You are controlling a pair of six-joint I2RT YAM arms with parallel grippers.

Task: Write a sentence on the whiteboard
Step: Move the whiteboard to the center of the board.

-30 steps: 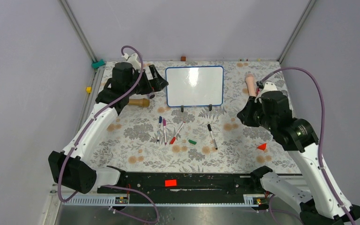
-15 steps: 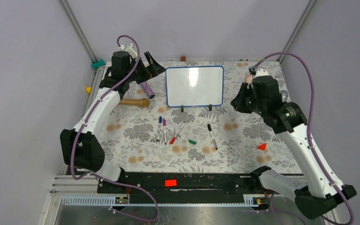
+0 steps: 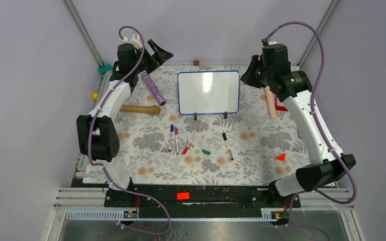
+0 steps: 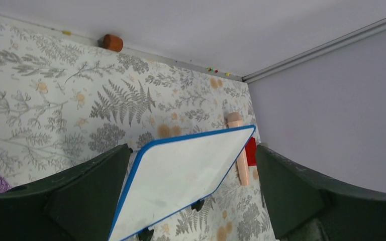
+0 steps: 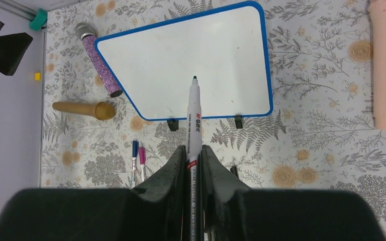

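right hand at 2 o'clock of the whiteboard pinches a marker, tip aimed at the board. left hand at 10 o'clock sits spread wide.

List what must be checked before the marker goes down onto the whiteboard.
1. Grip on the marker, clamped between the fingers of the right gripper: ok.
2. Tip uncapped and pointing forward: ok.
3. Tip lined up over the whiteboard in the right wrist view: ok.
4. Writing surface blank, nothing lying on it: ok.
5. Left gripper open, holding nothing, away from the board's face: ok.
6. Tip's height above the board: cannot tell.
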